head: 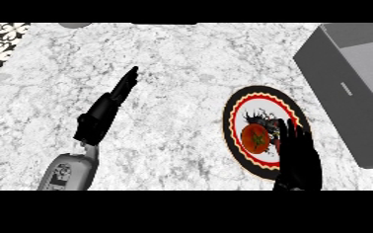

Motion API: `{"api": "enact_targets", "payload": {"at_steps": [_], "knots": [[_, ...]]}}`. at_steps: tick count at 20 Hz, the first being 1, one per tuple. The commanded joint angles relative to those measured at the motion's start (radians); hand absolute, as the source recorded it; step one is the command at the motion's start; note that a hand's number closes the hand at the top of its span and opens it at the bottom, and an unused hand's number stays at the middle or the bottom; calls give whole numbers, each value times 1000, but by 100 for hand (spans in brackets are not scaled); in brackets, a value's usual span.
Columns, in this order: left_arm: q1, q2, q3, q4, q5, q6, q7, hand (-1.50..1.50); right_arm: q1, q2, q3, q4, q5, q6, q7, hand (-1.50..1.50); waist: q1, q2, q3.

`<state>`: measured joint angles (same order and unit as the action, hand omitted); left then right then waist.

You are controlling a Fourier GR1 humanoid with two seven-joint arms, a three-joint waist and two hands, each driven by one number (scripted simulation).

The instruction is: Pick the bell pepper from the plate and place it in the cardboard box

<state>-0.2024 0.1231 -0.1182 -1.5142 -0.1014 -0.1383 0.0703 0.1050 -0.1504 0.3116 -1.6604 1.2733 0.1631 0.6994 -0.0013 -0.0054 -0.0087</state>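
A red bell pepper [256, 138] lies on a round plate [251, 98] with a black rim and red scalloped band, at the right of the counter. My right hand [297, 150] comes in from the lower edge and rests over the plate's right side, right beside the pepper, fingers straight and pointing away from me. The cardboard box [342, 79], shown grey, stands at the far right with its open top upward. My left hand [109, 108] hovers over the counter at the left, fingers straight and pointing up and to the right, holding nothing.
The marble counter [182, 64] spreads between my left hand and the plate. A patterned strip [11, 34] marks the far left corner. Dark shapes show at the counter's far edge.
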Motion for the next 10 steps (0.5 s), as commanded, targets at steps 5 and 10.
{"api": "enact_targets", "payload": {"at_steps": [5,10], "knots": [[41,19,33,-59,10,-56,21,0,-25,-11,-40,70,19,9,-25,-150,1,5,9],[1,-43,12,39,-41,0,-38,0,-39,2,-9,111,42,4,-42,150,0,6,9]]}}
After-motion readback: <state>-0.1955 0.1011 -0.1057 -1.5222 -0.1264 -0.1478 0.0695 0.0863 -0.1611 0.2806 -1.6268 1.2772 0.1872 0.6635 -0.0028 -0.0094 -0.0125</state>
